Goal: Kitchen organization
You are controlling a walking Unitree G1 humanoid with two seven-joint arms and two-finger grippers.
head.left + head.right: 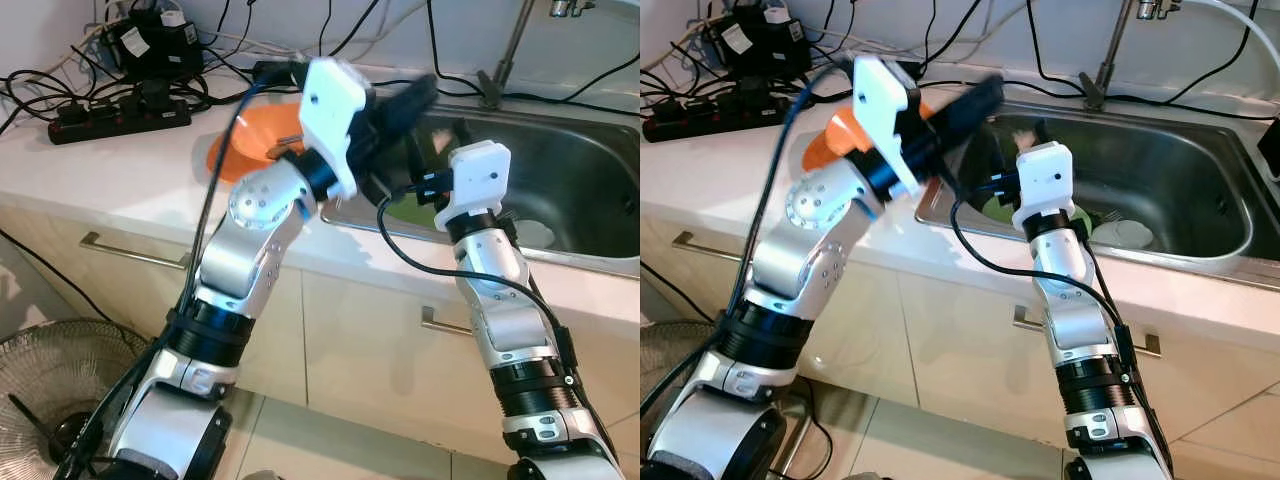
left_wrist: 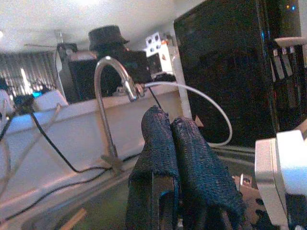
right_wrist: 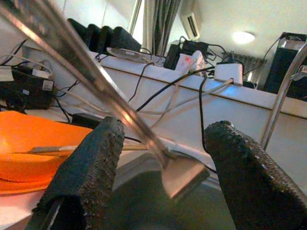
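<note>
White counter (image 1: 120,165) with steel sink (image 1: 1200,190) set in it, cabinets below, power strip (image 1: 120,115) and a cable tangle against the back wall, fan (image 1: 40,390) on the floor at the robot's left. Orange bowl (image 1: 255,135) sits on the counter just beside the sink's left edge, a utensil lying in it. White dish (image 1: 1120,233) and something green in the basin. Left gripper (image 2: 175,158): fingers pressed together, holding a metal utensil, raised over the sink's left side. Right gripper (image 3: 163,163): fingers wide apart, over the basin, a metal handle (image 3: 96,81) slanting between them; can't tell if they touch it. Right wrist view adds the bowl's inside; left wrist view adds the faucet (image 2: 110,96)
</note>
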